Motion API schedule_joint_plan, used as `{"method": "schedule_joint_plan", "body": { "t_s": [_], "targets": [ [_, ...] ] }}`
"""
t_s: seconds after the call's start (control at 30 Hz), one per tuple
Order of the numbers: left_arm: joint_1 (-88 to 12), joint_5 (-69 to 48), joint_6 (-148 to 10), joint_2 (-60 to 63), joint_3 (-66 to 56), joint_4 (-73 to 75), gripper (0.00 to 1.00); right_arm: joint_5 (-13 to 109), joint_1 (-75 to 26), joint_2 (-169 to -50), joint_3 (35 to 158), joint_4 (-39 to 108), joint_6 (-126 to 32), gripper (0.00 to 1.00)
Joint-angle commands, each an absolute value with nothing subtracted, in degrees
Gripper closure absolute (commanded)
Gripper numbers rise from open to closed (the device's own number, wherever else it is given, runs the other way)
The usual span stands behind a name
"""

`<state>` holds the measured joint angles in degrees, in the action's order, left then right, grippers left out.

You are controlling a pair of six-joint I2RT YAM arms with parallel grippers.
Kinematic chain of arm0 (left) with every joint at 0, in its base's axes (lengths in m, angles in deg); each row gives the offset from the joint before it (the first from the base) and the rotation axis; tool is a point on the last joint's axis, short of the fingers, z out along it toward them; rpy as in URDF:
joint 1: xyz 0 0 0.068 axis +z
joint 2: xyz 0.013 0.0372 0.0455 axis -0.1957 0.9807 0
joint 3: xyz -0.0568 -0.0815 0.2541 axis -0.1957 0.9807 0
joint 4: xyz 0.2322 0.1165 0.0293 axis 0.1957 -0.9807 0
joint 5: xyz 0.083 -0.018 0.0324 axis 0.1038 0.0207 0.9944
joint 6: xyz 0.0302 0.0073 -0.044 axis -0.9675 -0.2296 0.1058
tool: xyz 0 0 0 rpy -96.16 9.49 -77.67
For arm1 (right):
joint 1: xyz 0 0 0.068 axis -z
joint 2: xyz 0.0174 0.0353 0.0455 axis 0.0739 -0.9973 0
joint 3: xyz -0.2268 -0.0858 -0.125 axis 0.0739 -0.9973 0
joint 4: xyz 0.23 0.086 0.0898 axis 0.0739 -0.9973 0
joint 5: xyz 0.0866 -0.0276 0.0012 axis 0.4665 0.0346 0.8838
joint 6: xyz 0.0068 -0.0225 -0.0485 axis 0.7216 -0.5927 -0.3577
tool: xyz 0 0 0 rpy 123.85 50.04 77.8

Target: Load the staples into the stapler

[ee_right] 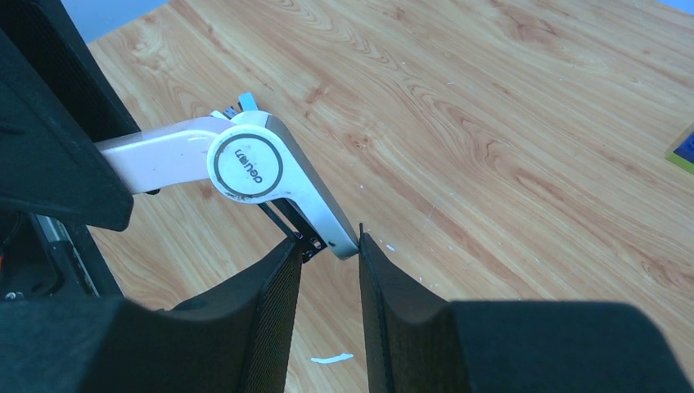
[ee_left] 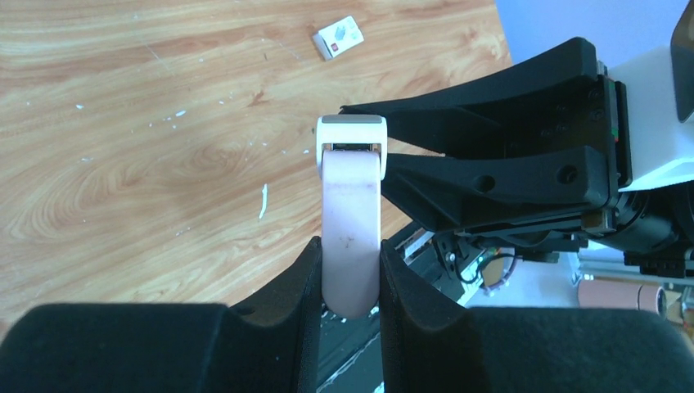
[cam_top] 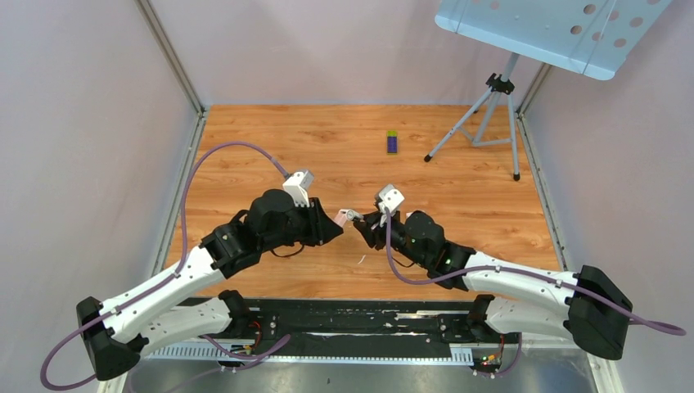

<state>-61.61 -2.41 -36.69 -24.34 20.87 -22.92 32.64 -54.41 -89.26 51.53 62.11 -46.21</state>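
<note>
The stapler (cam_top: 344, 217) is pale pink and white with a round hinge cap. It is held above the wooden table between both arms. My left gripper (ee_left: 350, 246) is shut on its pink body (ee_left: 352, 205). In the right wrist view the stapler (ee_right: 245, 164) is hinged open, with its white arm and black rail pointing down. My right gripper (ee_right: 329, 241) pinches their tips between its fingertips. The grey staples are not visible in any view.
A purple-and-green little box (cam_top: 393, 142) lies at the back of the table and also shows in the right wrist view (ee_right: 683, 151). A small white box (ee_left: 338, 37) lies on the wood. A tripod stand (cam_top: 491, 123) with a blue perforated tray (cam_top: 548, 33) stands at the back right.
</note>
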Motion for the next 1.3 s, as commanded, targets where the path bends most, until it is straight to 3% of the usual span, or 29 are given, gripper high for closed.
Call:
{"method": "schedule_joint_plan", "body": {
  "t_s": [0.0, 0.83, 1.27],
  "targets": [
    [-61.53, -5.23, -39.49, -24.17, 18.73, -26.72, 1.0, 33.3, -54.7, -87.41, 50.07, 63.65, -50.69, 0.66],
    [-61.27, -6.81, -50.07, -17.93, 12.58, -41.26, 1.0, 41.07, -54.71, -84.88, 45.51, 67.08, -71.07, 0.65],
    [-57.05, -9.87, -50.17, -13.64, 11.04, -40.77, 1.0, 50.38, -55.99, -88.57, 45.72, 69.29, -66.85, 0.38]
  ]
}}
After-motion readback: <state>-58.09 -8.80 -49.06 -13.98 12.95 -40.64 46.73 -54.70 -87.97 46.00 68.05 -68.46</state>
